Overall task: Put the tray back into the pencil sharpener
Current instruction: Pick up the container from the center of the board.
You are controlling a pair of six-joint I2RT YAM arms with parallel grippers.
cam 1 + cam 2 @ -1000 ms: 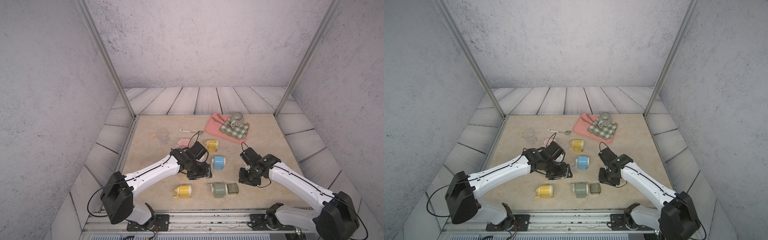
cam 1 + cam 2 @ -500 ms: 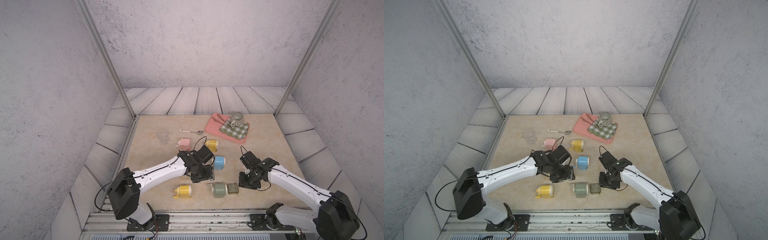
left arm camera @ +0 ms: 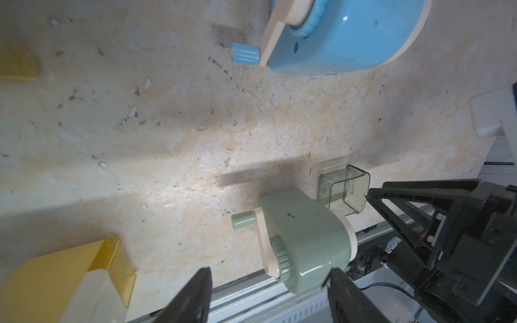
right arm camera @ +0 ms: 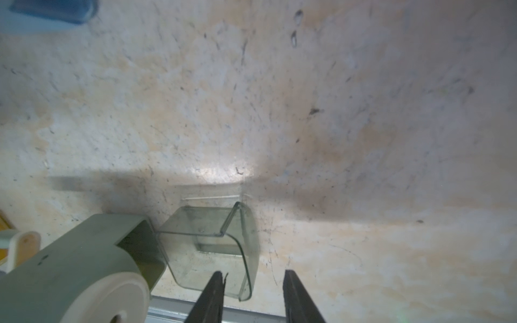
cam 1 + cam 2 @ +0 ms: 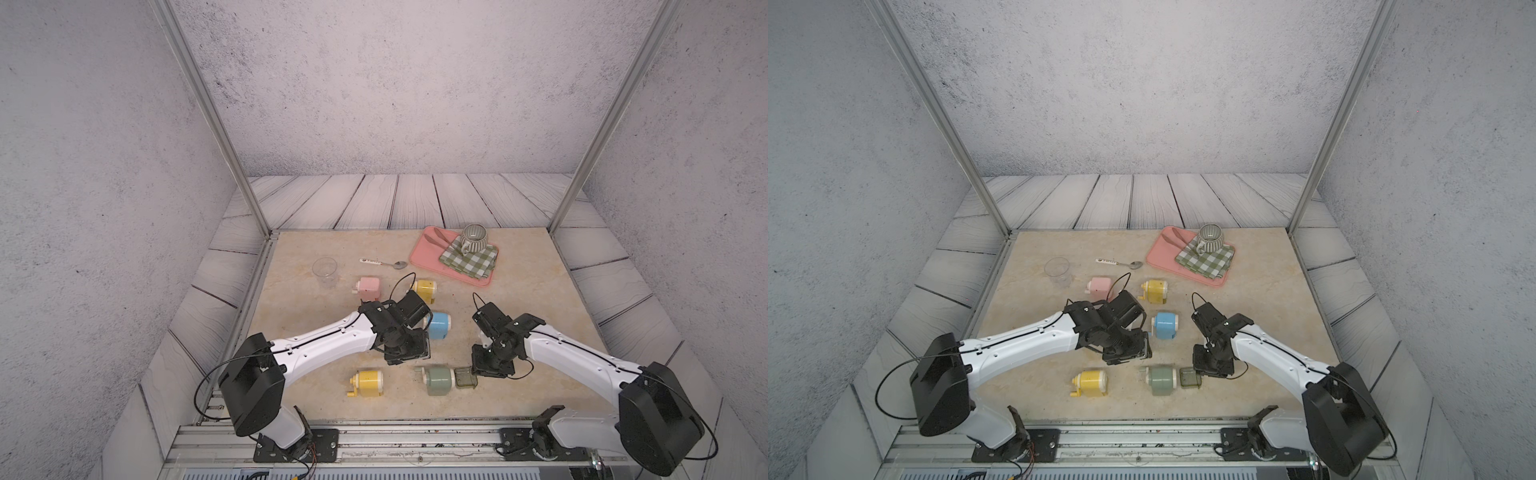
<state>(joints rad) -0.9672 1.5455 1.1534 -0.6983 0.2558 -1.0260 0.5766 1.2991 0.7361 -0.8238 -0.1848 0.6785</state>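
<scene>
The green pencil sharpener lies on its side near the table's front edge. Its clear tray rests on the table just right of it, open end against the sharpener's empty slot. My left gripper is open and hangs above and behind the sharpener. My right gripper is open too and straddles the outer wall of the tray, one finger over the tray's inside.
A yellow sharpener lies left of the green one. A blue sharpener, another yellow one and a pink one stand behind. At the back are a clear cup, a spoon and a pink board bearing a cloth and mug. The front rail is close.
My left gripper has moved slightly right and down, still beside the blue sharpener. My right gripper has come slightly forward onto the tray. Both jaws have narrowed a little.
</scene>
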